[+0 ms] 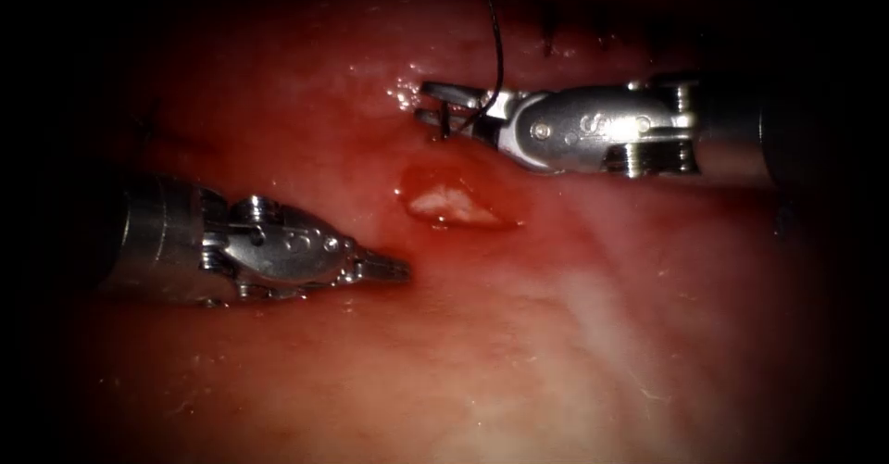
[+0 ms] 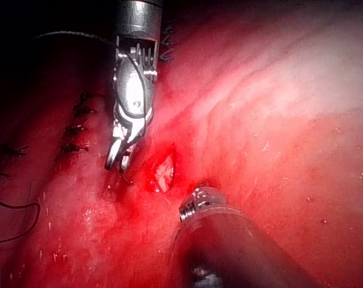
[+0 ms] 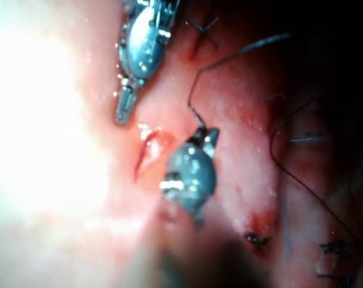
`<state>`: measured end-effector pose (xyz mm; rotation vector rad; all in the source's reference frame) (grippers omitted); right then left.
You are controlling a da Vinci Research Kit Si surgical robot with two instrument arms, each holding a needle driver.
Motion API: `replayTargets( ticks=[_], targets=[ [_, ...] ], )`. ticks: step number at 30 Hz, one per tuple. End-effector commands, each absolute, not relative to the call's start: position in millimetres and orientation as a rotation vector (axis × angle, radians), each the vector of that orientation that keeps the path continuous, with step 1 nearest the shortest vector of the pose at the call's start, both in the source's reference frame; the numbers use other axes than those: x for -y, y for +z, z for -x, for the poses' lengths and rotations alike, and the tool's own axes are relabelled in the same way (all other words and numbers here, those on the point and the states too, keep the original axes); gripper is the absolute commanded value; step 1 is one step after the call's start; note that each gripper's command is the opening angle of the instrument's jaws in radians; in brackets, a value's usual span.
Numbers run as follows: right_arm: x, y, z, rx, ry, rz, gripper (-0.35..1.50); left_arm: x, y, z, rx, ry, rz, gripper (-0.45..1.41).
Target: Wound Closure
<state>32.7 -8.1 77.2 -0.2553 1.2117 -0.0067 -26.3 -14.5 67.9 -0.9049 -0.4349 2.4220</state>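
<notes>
The cut [image 1: 449, 205] [image 2: 163, 174] [image 3: 148, 153] gapes as a short pale opening in the red tissue [image 1: 574, 334]. My right tool [image 1: 424, 103] [image 2: 118, 163] [image 3: 205, 135] lies just above the cut's upper end. Its jaws grip a short dark piece that looks like the needle [image 1: 444, 119] [image 3: 196, 120], which points down at the tissue. I cannot tell whether its tip is in the tissue. Dark thread [image 1: 498, 38] [image 3: 229, 57] trails up and away from those jaws. My left tool [image 1: 387, 268] [image 3: 124, 111] rests left of the cut, shut and holding nothing.
Finished stitches [image 2: 76, 129] [image 3: 202, 27] [image 1: 551, 29] with cut ends line the closed stretch of the wound beyond the right tool. Loose thread [image 3: 295, 168] [image 2: 19, 207] lies over the tissue there. Red fluid [image 1: 505, 209] pools around the cut.
</notes>
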Motion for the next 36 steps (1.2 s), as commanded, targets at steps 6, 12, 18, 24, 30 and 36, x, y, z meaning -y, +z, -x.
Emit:
replayTargets(
  ticks=[6,12,18,24,30,36],
  targets=[
    [7.5,77.7,-34.7,-1.232,0.040,0.235,-0.35,14.7,68.7,26.8,0.435,2.424,0.908,-0.23],
    [7.4,77.6,-34.7,-1.180,0.120,0.277,-0.35,14.8,68.8,26.7,0.433,2.425,0.908,-0.23],
    [6.9,77.0,-34.1,-1.159,0.049,0.339,-0.35,15.1,69.2,26.6,0.439,2.428,0.913,-0.23],
    [6.4,75.7,-33.8,-1.168,0.033,0.349,-0.35,15.3,69.3,26.5,0.441,2.429,0.915,-0.22],
    [6.2,75.8,-33.7,-1.169,0.032,0.348,-0.35,15.3,69.3,26.5,0.441,2.429,0.915,-0.22],
    [5.7,76.0,-33.6,-1.189,0.239,0.194,-0.35,15.3,69.3,26.5,0.441,2.429,0.915,-0.22]
  ],
)
